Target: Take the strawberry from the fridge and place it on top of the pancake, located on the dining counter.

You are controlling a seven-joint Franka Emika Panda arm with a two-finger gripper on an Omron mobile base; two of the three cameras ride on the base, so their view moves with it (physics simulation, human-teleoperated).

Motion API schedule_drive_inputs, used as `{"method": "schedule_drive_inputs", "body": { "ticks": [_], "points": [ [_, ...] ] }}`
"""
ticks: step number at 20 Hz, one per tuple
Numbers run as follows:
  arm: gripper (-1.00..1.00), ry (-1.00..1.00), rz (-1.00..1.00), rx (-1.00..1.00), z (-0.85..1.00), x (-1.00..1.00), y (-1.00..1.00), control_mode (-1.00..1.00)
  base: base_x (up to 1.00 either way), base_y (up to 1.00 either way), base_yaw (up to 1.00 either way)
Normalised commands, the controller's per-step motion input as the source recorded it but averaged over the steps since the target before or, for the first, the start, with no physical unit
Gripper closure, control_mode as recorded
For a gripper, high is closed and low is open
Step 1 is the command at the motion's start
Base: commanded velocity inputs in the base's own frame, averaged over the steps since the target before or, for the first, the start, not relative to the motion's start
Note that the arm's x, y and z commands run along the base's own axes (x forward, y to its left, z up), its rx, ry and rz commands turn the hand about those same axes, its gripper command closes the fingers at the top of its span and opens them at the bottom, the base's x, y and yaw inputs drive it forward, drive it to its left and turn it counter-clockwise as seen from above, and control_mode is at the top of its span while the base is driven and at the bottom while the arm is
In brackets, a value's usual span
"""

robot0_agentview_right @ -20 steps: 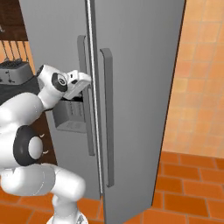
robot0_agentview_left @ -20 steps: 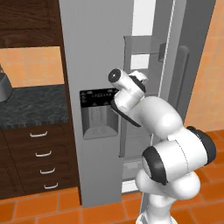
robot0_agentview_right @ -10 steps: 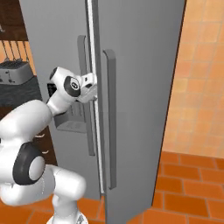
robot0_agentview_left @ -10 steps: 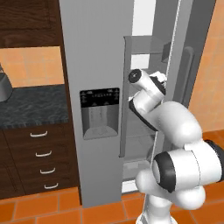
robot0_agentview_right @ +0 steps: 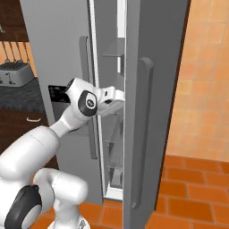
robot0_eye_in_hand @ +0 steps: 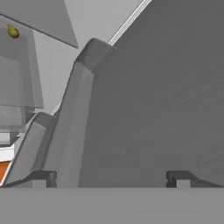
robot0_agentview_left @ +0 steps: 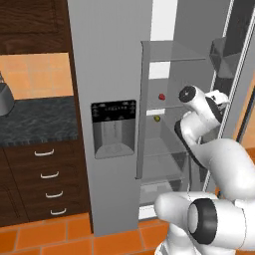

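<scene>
The grey fridge (robot0_agentview_left: 109,60) stands with its dispenser door shut and its right door (robot0_agentview_right: 154,89) swung open. On an inner shelf sits the tiny red strawberry (robot0_agentview_left: 162,96). My gripper (robot0_agentview_right: 117,95) is open and empty. It reaches into the gap between the two doors, close against the open door's inner face, to the right of the strawberry and apart from it. In the hand view the gripper (robot0_eye_in_hand: 109,179) has its fingertips (robot0_eye_in_hand: 43,177) spread wide in front of the grey door panel. The pancake and the dining counter are out of view.
A small yellow-green fruit (robot0_agentview_left: 157,118) lies one shelf below the strawberry and shows again as the fruit (robot0_eye_in_hand: 13,32) in the hand view. Left of the fridge run a dark counter (robot0_agentview_left: 40,122), drawers (robot0_agentview_left: 47,174) and a toaster (robot0_agentview_right: 15,74). The floor (robot0_agentview_right: 197,197) has orange tiles.
The fridge's right door has swung much further open. My hand has moved right, from in front of the dispenser door into the gap by the open door. The gripper stays open.
</scene>
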Motion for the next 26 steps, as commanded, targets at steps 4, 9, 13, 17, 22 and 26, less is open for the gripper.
{"method": "schedule_drive_inputs", "body": {
  "ticks": [4, 9, 13, 17, 22, 26],
  "points": [
    [-1.0, 0.0, -0.21, 0.17, 0.0, -0.24, -1.0, -1.0, 0.0, 0.0, 0.0],
    [-1.0, 0.0, -0.07, 0.16, -0.03, 0.1, -1.0, -1.0, 0.0, 0.0, 0.0],
    [-1.0, -0.01, 0.0, 0.11, -0.12, 0.03, -0.74, -1.0, 0.0, 0.0, 0.0],
    [-1.0, 0.0, 0.0, 0.06, -0.13, 0.18, -0.4, -1.0, 0.0, 0.0, 0.0],
    [-1.0, -0.06, 0.07, -0.01, -0.06, -0.06, 0.75, -1.0, 0.0, 0.0, 0.0],
    [-1.0, 0.0, 0.19, 0.0, -0.44, -0.12, 0.93, -1.0, 0.0, 0.0, 0.0]
  ]
}}
